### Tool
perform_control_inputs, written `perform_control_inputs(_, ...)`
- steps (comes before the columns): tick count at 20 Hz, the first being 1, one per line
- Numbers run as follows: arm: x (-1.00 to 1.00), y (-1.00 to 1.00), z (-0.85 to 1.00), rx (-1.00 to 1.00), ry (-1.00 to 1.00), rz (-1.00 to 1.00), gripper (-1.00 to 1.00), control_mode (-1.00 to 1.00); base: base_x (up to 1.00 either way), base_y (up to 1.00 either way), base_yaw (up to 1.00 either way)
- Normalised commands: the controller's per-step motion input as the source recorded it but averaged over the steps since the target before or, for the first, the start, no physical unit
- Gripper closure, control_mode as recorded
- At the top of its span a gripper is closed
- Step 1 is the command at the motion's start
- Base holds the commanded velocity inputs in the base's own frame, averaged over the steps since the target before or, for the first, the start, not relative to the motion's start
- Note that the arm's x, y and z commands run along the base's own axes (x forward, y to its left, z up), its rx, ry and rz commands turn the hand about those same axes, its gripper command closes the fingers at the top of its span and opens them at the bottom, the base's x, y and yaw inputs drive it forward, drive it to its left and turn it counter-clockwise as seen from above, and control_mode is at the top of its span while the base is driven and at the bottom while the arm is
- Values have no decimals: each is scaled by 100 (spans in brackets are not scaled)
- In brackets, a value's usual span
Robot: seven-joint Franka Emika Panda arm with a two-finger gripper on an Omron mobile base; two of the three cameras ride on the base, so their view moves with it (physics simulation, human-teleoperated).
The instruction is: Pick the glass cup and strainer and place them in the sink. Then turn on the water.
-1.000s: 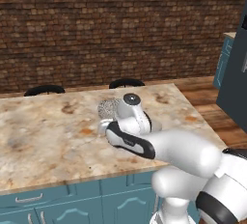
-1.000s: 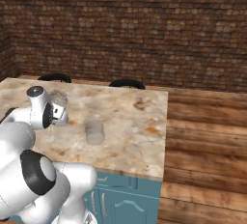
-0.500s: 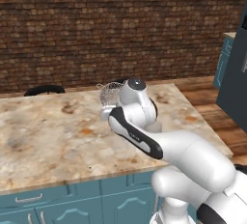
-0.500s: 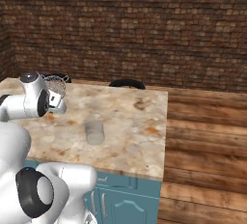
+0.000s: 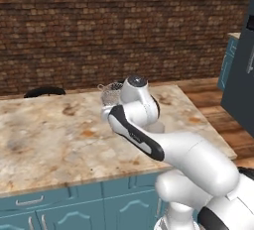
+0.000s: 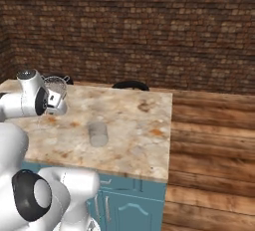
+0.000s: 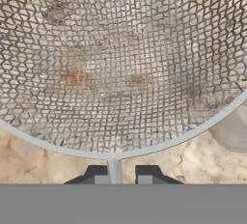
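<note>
My gripper [image 7: 116,175] is shut on the thin wire handle of the strainer [image 7: 120,63], whose silvery mesh bowl spreads across the hand view with the marble counter showing through it. From the base views, the strainer [image 5: 110,94] [image 6: 56,88] hangs just above the counter [image 5: 49,135], ahead of my hand [image 6: 54,106]. The glass cup [image 6: 98,134] stands upright on the counter's middle, to the right of the strainer and apart from it. The sink and the water are out of view.
Dark chair backs [image 5: 44,91] [image 6: 130,84] rise behind the counter's far edge, before a brick wall. Wooden floor [image 6: 214,140] lies past the counter's right end. A tall dark refrigerator [image 5: 243,75] stands at the far right.
The arm has lifted the strainer higher above the counter and swung its wrist upward. The glass cup has stayed where it was.
</note>
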Motion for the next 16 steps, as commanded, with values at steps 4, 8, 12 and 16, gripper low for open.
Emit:
perform_control_inputs(4, 0, 0, 0, 0, 0, 0, 100, 100, -81, -19, -30)
perform_control_inputs(8, 0, 0, 0, 0, 0, 0, 100, 100, -48, -8, -50)
perform_control_inputs(12, 0, 0, 0, 0, 0, 0, 100, 100, -18, -5, -59)
perform_control_inputs(16, 0, 0, 0, 0, 0, 0, 100, 100, -13, -14, -76)
